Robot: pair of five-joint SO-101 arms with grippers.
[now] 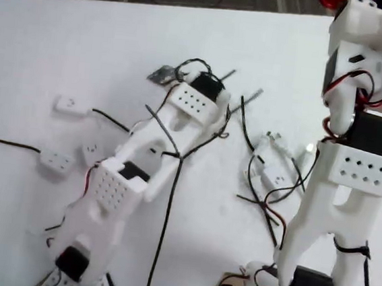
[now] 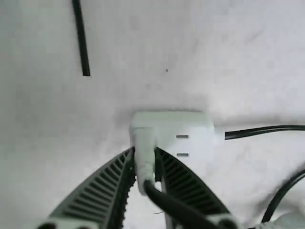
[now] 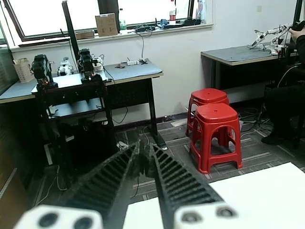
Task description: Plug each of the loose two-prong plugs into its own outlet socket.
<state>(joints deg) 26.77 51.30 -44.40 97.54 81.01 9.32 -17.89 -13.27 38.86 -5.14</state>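
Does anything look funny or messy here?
Yes. The right claw points out at the room, toward red stools, not down at the table. Black wires lie tangled around one outlet socket. The left claw grips a plug.

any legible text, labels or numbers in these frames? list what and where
No text can be read in any view.
outlet block: plain white with two slots, no marking seen.
plug: plain white, no marking seen.
white blocks in the high view: too small to show any print.
cardboard box in the room behind: any print is too small to read.
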